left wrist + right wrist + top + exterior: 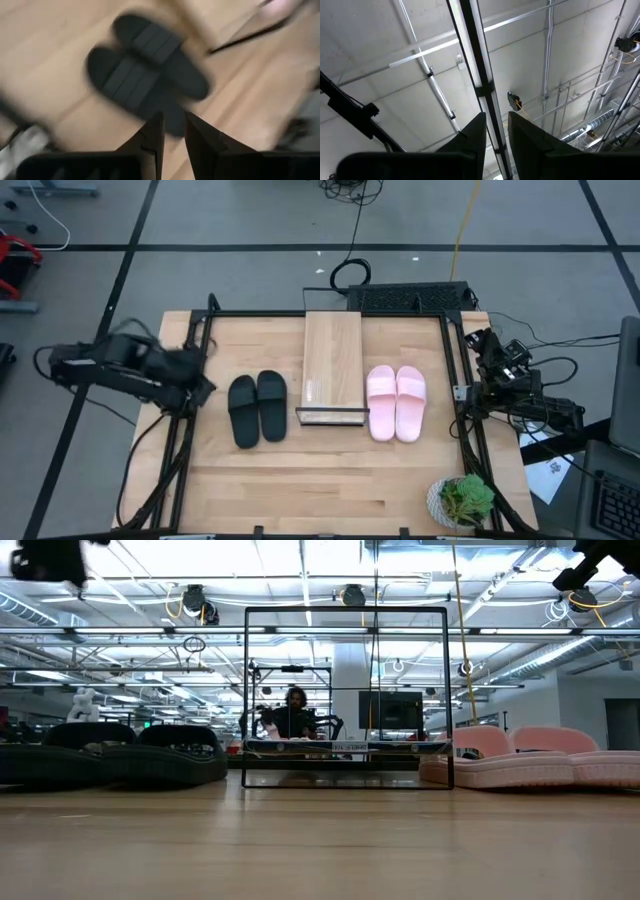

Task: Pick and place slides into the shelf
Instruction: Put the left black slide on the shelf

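The black pair of slides [257, 408] lies side by side, soles down, on the table left of the shelf [332, 368]; it also shows in the left wrist view [145, 75] and the low view [110, 752]. The pink pair [396, 402] [530, 758] lies right of the shelf. The shelf is a narrow light-wood board whose dark frame [348, 690] stands up from the table. My left gripper [203, 385] [174, 135] hovers left of the black pair, slightly open, touching nothing. My right gripper [487, 345] [497, 132] waits at the table's right edge, slightly open, pointing at the ceiling.
A potted plant [462, 500] stands at the table's near right corner. A dark metal frame [455, 360] runs along the table's edges. Bare tabletop [320, 480] lies in front of the slides. A person [295, 715] sits far behind the table.
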Robot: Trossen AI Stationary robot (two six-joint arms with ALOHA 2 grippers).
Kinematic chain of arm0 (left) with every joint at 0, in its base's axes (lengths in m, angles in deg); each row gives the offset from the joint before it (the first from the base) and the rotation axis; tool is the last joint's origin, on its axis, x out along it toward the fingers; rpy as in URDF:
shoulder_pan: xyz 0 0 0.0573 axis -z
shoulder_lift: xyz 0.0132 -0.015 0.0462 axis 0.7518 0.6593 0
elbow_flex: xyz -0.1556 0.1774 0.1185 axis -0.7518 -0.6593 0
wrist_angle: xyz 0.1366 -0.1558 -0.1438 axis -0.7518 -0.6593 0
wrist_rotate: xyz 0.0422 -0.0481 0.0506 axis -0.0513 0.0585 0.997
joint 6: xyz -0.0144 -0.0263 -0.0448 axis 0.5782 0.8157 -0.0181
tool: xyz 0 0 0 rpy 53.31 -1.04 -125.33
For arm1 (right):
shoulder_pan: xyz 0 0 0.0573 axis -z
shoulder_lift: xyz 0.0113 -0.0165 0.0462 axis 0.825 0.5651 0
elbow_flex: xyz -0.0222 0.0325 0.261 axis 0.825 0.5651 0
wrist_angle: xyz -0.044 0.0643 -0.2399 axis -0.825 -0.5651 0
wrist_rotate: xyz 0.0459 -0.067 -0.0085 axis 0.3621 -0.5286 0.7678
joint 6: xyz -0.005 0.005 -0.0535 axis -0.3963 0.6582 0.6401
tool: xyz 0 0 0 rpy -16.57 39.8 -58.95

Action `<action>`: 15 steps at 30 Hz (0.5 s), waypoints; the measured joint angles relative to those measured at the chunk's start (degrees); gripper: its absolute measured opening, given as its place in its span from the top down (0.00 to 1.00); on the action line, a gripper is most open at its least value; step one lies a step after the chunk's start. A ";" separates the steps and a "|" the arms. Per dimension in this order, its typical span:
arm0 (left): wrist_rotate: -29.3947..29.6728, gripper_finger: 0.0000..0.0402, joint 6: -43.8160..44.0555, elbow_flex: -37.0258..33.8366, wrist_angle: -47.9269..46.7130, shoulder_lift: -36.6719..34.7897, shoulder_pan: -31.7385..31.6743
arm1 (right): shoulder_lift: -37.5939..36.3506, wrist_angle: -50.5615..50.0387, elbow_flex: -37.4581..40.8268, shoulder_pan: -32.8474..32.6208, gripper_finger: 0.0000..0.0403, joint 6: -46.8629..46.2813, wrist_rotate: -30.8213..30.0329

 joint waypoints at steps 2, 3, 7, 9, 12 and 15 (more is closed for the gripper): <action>0.22 0.83 2.07 -2.73 -0.42 2.15 3.00 | 0.00 0.00 0.00 0.00 0.82 1.10 -0.02; -0.03 0.83 2.57 -4.37 0.94 2.93 4.56 | 0.00 0.00 0.00 0.00 0.82 1.97 -0.02; -2.50 0.83 2.08 -11.63 10.07 5.19 9.08 | 0.00 0.01 0.00 0.00 0.82 5.36 -0.33; -1.98 0.83 1.69 -14.27 12.98 5.27 10.04 | 0.00 0.02 0.00 0.00 0.82 6.98 -0.33; 1.81 0.83 0.77 -16.67 13.15 5.11 9.74 | 0.00 -0.04 -0.03 0.00 0.82 7.63 -2.28; 4.58 0.83 -0.38 -17.53 12.49 4.34 8.01 | 0.00 -0.55 -0.04 0.00 0.82 7.62 -5.38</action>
